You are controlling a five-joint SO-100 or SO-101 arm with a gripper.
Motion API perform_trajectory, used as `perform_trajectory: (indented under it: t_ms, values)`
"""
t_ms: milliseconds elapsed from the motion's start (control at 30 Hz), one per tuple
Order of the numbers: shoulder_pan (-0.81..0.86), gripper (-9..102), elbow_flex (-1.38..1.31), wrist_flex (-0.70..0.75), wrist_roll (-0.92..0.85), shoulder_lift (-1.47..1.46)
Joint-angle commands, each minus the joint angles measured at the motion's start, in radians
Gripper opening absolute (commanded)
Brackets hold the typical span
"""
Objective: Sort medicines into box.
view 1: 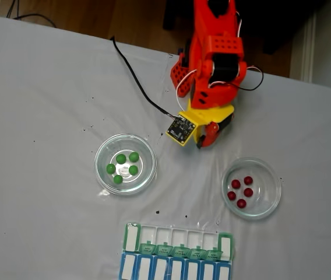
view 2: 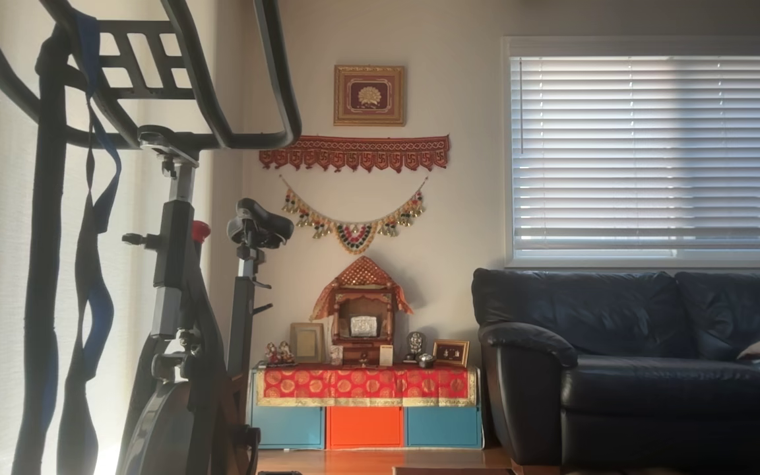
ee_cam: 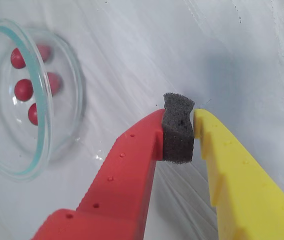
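Several dark red medicines (view 1: 242, 191) lie in a round clear dish (view 1: 270, 201) at the right of the fixed view. Several green medicines (view 1: 122, 166) lie in another clear dish (view 1: 145, 178) at the left. The green box (view 1: 226, 244) lies at the near table edge, its small lids folded open. My gripper (view 1: 206, 140) hangs over bare cloth behind and between the two dishes. In the wrist view the gripper (ee_cam: 193, 122) is shut, its red and yellow fingers meeting on their own dark foam pad (ee_cam: 178, 131) and holding nothing. The red medicines (ee_cam: 23, 90) sit to its left.
A blue row with white lids (view 1: 174, 269) adjoins the green box on its near side. A black cable (view 1: 131, 76) runs across the grey cloth to the circuit board at the gripper. The other view shows a living room with an exercise bike (view 2: 175, 264) and a sofa (view 2: 637, 369).
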Motion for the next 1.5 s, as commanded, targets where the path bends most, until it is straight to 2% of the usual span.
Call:
perform_trajectory:
  t_ms: [0,1300,1367,1433,1467]
  values:
    - [-0.011,3,-0.006,0.021,0.003,-0.003]
    - [-0.015,3,-0.006,0.021,-0.011,-0.003]
    - [-0.044,3,-0.006,0.017,0.029,-0.003]
    - [-0.026,3,-0.006,-0.066,0.143,-0.003]
    - [-0.017,4,-0.009,-0.064,0.132,-0.003]
